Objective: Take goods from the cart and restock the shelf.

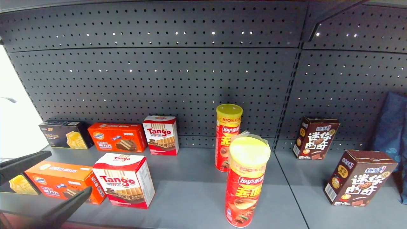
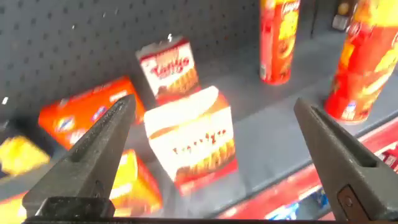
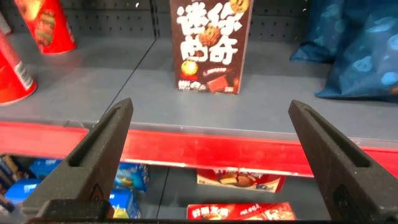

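My left gripper (image 1: pixel 71 170) hangs open and empty at the shelf's front left, over an orange box (image 1: pixel 63 181) and beside the front red-and-white wafer box (image 1: pixel 127 179). In the left wrist view the left gripper (image 2: pixel 214 102) frames that wafer box (image 2: pixel 193 140) between its spread fingers without touching it. My right gripper (image 3: pixel 211 104) is open and empty in front of the red shelf edge (image 3: pixel 217 152), facing a brown cookie box (image 3: pixel 211 43). Two red chip cans with yellow lids (image 1: pixel 246 184) (image 1: pixel 227 136) stand mid-shelf.
At the back left, a black box (image 1: pixel 65 135), an orange box (image 1: pixel 117 136) and a second wafer box (image 1: pixel 161 135) line the pegboard. Two brown cookie boxes (image 1: pixel 314 136) (image 1: pixel 359 176) and a blue bag (image 1: pixel 391 127) stand right. More goods (image 3: pixel 239 182) fill the lower shelf.
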